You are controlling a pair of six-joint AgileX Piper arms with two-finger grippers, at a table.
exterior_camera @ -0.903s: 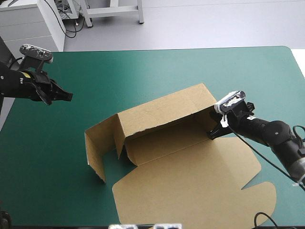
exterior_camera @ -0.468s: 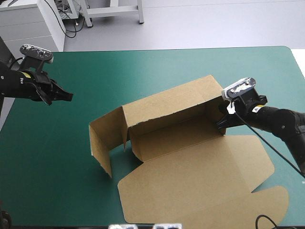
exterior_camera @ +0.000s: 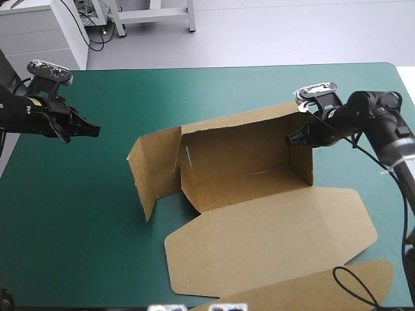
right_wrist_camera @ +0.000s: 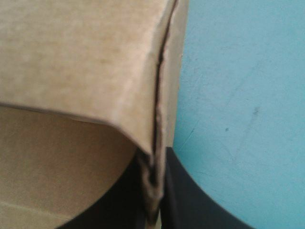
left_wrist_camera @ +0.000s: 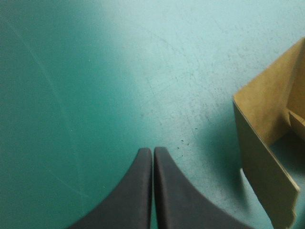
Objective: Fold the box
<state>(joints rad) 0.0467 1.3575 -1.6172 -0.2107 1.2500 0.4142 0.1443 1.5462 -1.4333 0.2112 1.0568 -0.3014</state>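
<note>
Teal-green counter [exterior_camera: 214, 84], bare apart from the box [exterior_camera: 246, 155] at its middle. Half formed: back wall [exterior_camera: 240, 139] upright, floor panel [exterior_camera: 249, 184] at its foot, big front sheet [exterior_camera: 272, 240] flat on the counter on the near side of that floor. Long axis across the counter, from one arm's side to the other, the right end a little farther off. Right end wall [exterior_camera: 299, 162] raised and square to the back wall. Left end flap [exterior_camera: 150, 170] raised too, but swung outward from the floor panel, not tucked. Nothing inside the half-made tray: bare brown board only.

Right claw [exterior_camera: 292, 138] at the box's upper right corner, all but closed, pinching the board at the junction of back wall and right end wall. In the right wrist view, a board edge sandwiched between the black fingers [right_wrist_camera: 181, 205].

Left claw [exterior_camera: 92, 131] closed to a point on nothing, hovering over bare counter well to the left of the box, tips aimed toward it. In the left wrist view, the loose left end flap ahead and off to one side, clearly apart from the tips.

Judging by this: right arm on the box, left arm nearer the open left end. Probably a next move for the right claw alone, still working the box, with the left claw staying off to the left.
</note>
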